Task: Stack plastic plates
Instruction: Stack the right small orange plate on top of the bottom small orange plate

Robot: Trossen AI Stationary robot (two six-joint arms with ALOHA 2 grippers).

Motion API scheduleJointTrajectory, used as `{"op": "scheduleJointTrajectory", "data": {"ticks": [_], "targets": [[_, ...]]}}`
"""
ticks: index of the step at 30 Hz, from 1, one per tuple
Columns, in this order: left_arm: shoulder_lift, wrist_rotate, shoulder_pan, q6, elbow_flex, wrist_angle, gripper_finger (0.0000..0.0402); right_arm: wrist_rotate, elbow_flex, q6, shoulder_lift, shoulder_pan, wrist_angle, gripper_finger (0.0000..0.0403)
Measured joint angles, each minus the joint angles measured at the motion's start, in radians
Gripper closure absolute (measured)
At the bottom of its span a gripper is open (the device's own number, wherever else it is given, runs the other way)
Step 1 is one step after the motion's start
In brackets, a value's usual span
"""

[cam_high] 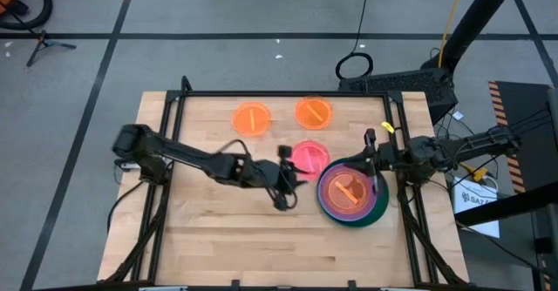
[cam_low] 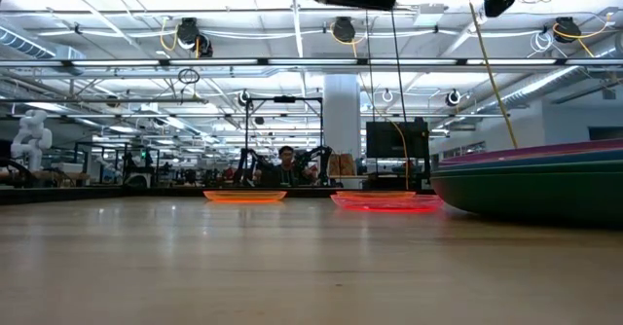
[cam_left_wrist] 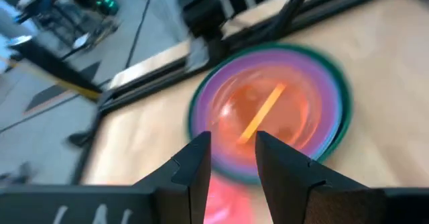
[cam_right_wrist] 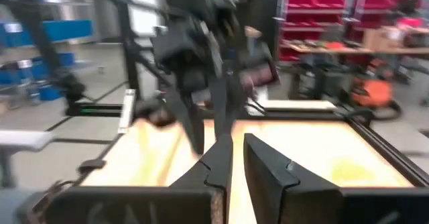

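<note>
Currently, a stack of plates [cam_high: 350, 194] sits near the right edge of the tabletop [cam_high: 218, 239], a dark green plate [cam_high: 380, 206] at the bottom, purple and blue rims above it and a translucent orange plate [cam_high: 347, 189] on top. Just beside the stack, touching its rim on the far-left side, lies 1 pink plate [cam_high: 308, 157]. Along the far edge, 2 more orange plates [cam_high: 251, 118] [cam_high: 314, 112] lie apart from each other. The left gripper [cam_high: 286, 189] hangs above the middle of the tabletop, just left of the stack, its fingers [cam_left_wrist: 194, 167] slightly parted with nothing between them. The right gripper [cam_high: 373, 159] hovers over the stack's right side, fingers [cam_right_wrist: 218, 160] nearly closed and empty.
</note>
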Motion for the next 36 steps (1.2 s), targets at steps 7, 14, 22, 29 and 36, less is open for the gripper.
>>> {"op": "scheduleJointTrajectory", "data": {"ticks": [7,14,22,29,36], "targets": [[-0.200,-0.030,0.015,-0.009,0.000,-0.360,0.0277,0.087,0.000,0.078,0.058,0.000,0.005,0.0371],[-0.319,-0.028,0.027,-0.026,-0.071,-0.484,0.0277,0.240,0.000,0.156,0.113,0.000,0.012,0.0371],[-0.603,-0.047,0.026,-0.039,-0.394,-0.320,0.0277,0.332,0.000,0.238,0.221,-0.002,0.099,0.0371],[-0.877,-0.131,0.069,0.028,-0.593,-0.106,0.0277,0.393,0.001,0.233,0.362,-0.051,0.292,0.0371],[-1.043,-0.161,0.115,0.013,-0.599,-0.109,0.0277,0.362,0.016,0.310,0.453,-0.143,0.355,0.0371]]}}
